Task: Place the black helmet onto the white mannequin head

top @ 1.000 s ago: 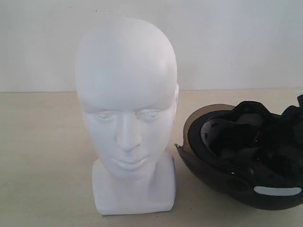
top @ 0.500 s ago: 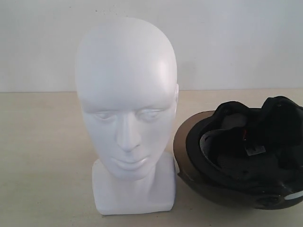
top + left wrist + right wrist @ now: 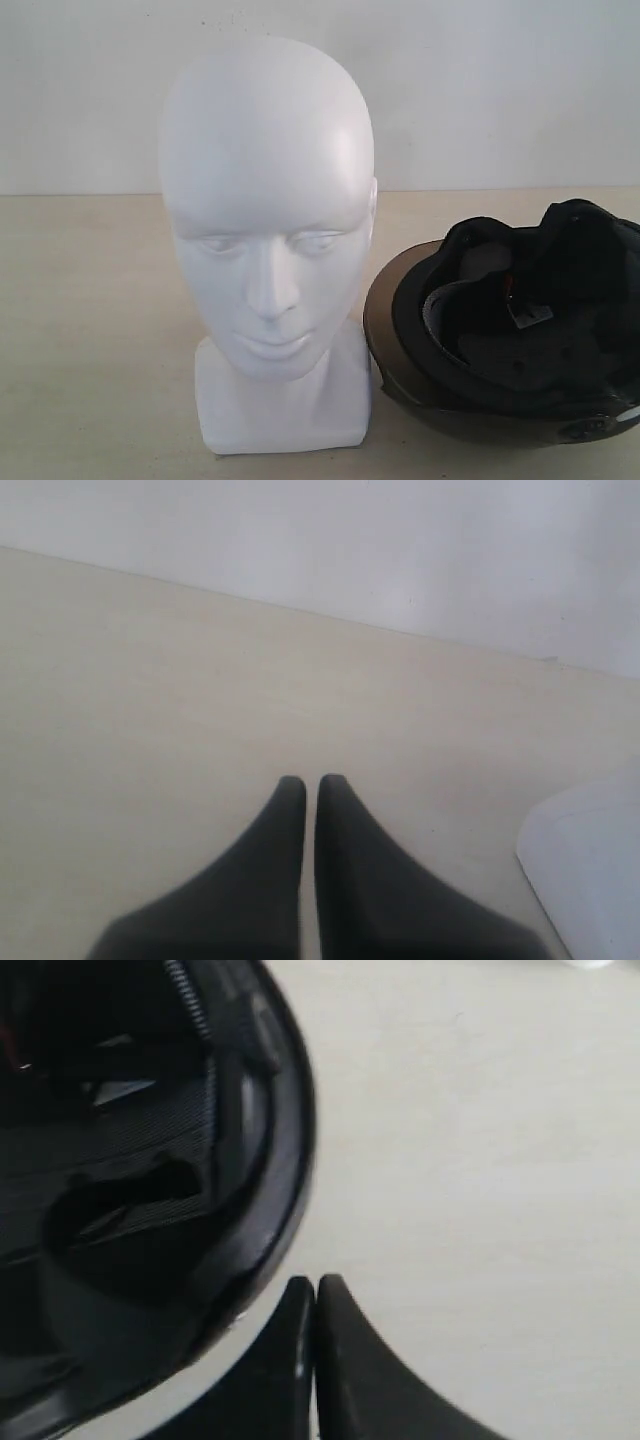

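Right gripper (image 3: pixel 315 1282): jaws pressed together, tip to tip, nothing between them. The black helmet (image 3: pixel 150 1180) lies just beside the jaws, its glossy rim curving past the outer flank of one finger. From this view I cannot tell whether rim and finger touch. Ahead of the tips and off the other flank there is only pale table (image 3: pixel 480 1160).

Left gripper (image 3: pixel 311 780): jaws closed too, with a hairline slit between the dark fingers and nothing gripped. Bare table runs ahead of the tips up to a white wall (image 3: pixel 350 540). Off one flank, behind the tips, shows a white corner (image 3: pixel 590 870). It is matte and rounded, possibly the head's base, though that is not certain.

Exterior view: the white mannequin head (image 3: pixel 265 200) stands upright on its blocky neck base, face to the camera. The helmet sits on the table just beside the base, on the right arm's side. It rests on its shell with the opening turned up and toward the camera. The dark padding (image 3: pixel 500 350) is exposed, and the visor (image 3: pixel 392 320), brownish and tinted, is on the side nearest the head. Helmet and head look very close, and contact is unclear.
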